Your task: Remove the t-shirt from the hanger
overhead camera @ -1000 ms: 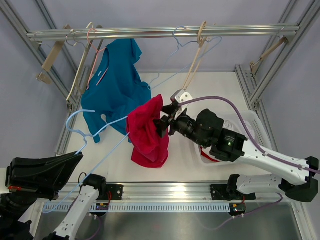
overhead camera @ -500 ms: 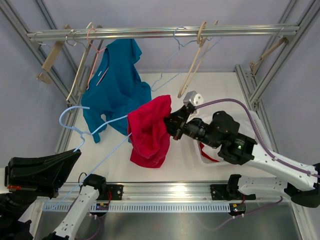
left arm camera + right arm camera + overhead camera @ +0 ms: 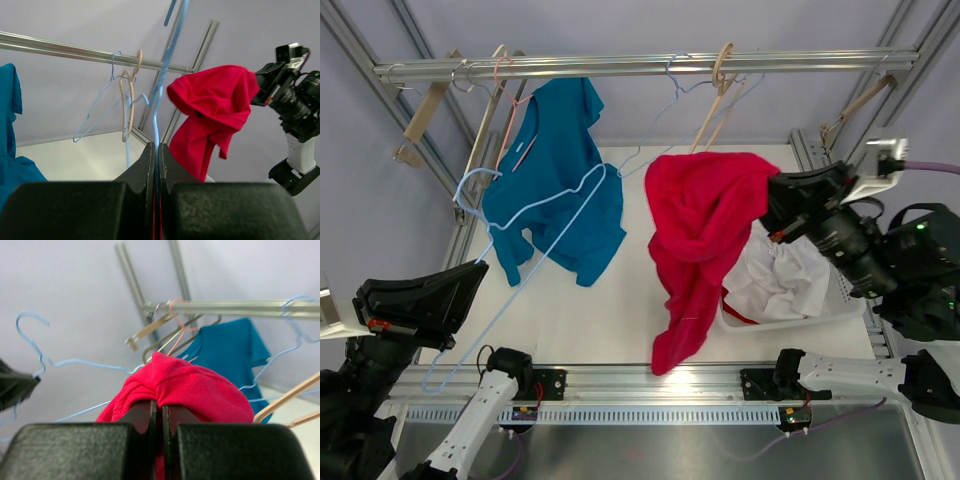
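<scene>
**Asker:** Where is the red t-shirt (image 3: 705,230) hanging?

**Me:** It is dangling from my right pincer (image 3: 775,205), which is raised high on the right side. My 2 fingers there are clamping a bunched fold near the top of the shirt. In the right wrist view the red fabric (image 3: 180,385) is mounding up just over the closed tips (image 3: 159,407). The rest is draping down over the counter (image 3: 610,310), just left of the white basket (image 3: 790,322). I cannot tell whether the lower end is touching the counter.

**Asker:** And the hanger?

**Me:** My left pincer (image 3: 478,278) is gripping the light-blue wire hanger (image 3: 560,228) on the left side. The fingers are pressed together on the wire, which is rising out from between the tips (image 3: 156,150) in the left wrist view (image 3: 156,122). The hanger is tilting, with its hook up near the left frame post, and it is carrying no cloth. It is sitting well apart from the red t-shirt (image 3: 212,107).

**Asker:** What else is showing?

**Me:** A teal t-shirt (image 3: 555,170) is hanging from the rail (image 3: 640,66) behind my hanger, and a white cloth (image 3: 780,280) is lying in the basket.
</scene>
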### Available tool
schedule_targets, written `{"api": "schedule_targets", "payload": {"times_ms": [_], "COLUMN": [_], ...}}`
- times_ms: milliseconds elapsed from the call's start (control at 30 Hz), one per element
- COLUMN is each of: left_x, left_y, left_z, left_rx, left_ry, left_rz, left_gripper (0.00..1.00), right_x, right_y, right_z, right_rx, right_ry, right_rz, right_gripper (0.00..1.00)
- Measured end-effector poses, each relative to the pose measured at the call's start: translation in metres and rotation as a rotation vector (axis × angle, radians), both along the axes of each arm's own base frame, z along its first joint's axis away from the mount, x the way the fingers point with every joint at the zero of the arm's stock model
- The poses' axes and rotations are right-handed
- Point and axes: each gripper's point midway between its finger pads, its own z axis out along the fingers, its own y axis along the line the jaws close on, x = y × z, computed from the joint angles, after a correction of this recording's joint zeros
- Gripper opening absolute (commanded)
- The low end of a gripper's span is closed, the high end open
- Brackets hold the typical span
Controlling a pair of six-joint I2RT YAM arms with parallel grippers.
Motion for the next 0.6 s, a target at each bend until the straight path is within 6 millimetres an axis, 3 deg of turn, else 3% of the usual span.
{"api": "schedule_targets", "payload": {"times_ms": [233, 333, 467, 600], "left_x": [0.005, 0.006, 0.008, 0.009], "left_y": [0.003, 0.003, 0.004, 0.005], "left_z": [-0.005, -0.007, -0.009, -0.011], "left_rx": [0.018, 0.023, 0.03, 0.034], "left_ry": [0.013, 0.019, 0.023, 0.025], "left_rz": [0.028, 0.035, 0.044, 0.051], "left_gripper": [0.0, 0.0, 0.0, 0.0], "right_x": [0.008, 0.013, 0.028, 0.049], "right_y": [-0.067, -0.094, -0.119, -0.122], "right_z": [0.061, 0.074, 0.071, 0.043], "right_rx": [0.058, 0.068, 0.018, -0.115], "right_ry": [-0.051, -0.067, -0.078, -0.09], "right_rz": [-0.215, -0.32, -0.493, -0.663], "right_gripper": [0.0, 0.0, 0.0, 0.0]}}
